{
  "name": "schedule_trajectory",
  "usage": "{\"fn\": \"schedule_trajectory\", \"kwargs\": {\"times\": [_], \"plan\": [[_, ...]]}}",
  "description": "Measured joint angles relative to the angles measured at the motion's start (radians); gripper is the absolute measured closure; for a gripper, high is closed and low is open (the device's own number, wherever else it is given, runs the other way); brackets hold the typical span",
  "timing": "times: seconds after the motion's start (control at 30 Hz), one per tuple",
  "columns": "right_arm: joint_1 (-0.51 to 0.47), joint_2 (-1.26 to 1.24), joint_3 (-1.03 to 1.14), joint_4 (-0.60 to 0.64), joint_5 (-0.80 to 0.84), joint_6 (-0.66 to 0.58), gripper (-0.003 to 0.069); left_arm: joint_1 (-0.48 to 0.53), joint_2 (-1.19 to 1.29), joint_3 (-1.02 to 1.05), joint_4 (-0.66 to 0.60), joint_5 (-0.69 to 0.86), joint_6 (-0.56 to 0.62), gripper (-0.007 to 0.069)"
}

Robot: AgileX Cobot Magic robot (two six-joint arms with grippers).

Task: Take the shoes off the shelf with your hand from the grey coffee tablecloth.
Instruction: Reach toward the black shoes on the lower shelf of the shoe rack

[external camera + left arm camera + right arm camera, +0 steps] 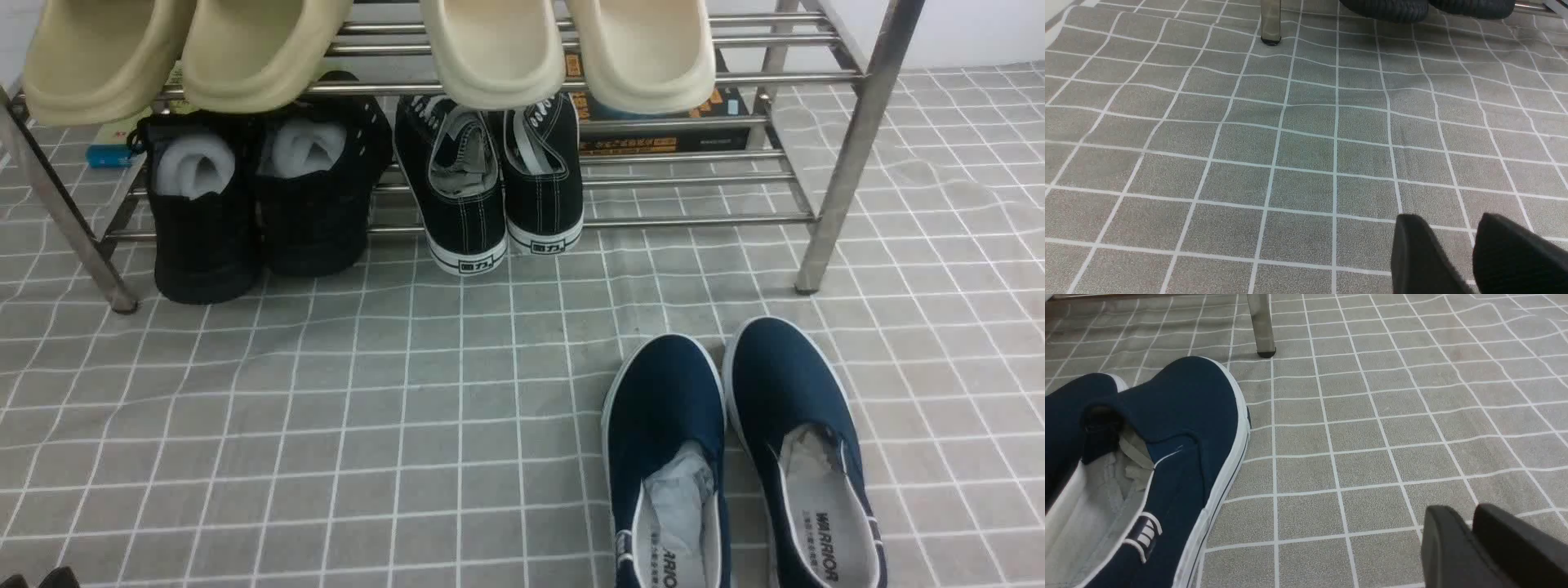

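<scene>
Front view: the shoes [310, 220], all black w/ white paper stuffing, sit on the lower tier of the shelf [694, 219] at 10 o'clock, heels toward me and hanging past the front bar. Black canvas sneakers [465, 220] are just beside them at 12. Cream slippers [261, 49] are on the upper tier. Navy slip-ons [669, 392] lie at 5 o'clock on the grey coffee tablecloth [367, 408] covering the surface, apart from the shelf.

Left wrist view: my left gripper [1453, 228] is over bare cloth, jaws narrow w/ a small gap, nothing betw. them. The shoes' black soles are well ahead.

Right wrist view: my right gripper [1466, 516] has jaws slightly open, empty, near one slip-on, not touching.
</scene>
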Motion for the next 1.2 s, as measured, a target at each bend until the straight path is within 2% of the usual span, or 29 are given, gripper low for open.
{"fn": "schedule_trajectory", "kwargs": {"times": [0.9, 0.97, 1.0, 1.07, 1.1, 1.2], "plan": [[0.000, 0.000, 0.000, 0.002, 0.000, 0.000, 0.0513, 0.000, 0.000, 0.000, -0.003, 0.000, -0.002, 0.0383], [0.000, 0.000, 0.000, 0.002, 0.000, 0.000, 0.0512, 0.000, 0.000, 0.000, -0.066, -0.001, -0.053, 0.0383], [0.000, 0.000, 0.000, 0.002, 0.000, 0.000, 0.0512, 0.000, 0.000, 0.000, -0.180, -0.006, -0.136, 0.0383], [0.000, 0.000, 0.000, 0.002, 0.000, 0.000, 0.0511, 0.000, 0.000, 0.001, -0.278, -0.008, -0.208, 0.0383], [0.000, 0.000, 0.000, 0.002, 0.000, 0.000, 0.0511, 0.000, 0.000, 0.002, -0.412, -0.012, -0.308, 0.0383], [0.000, 0.000, 0.000, 0.002, 0.000, 0.000, 0.0508, 0.000, 0.000, 0.003, -0.554, -0.039, -0.409, 0.0383]]}}
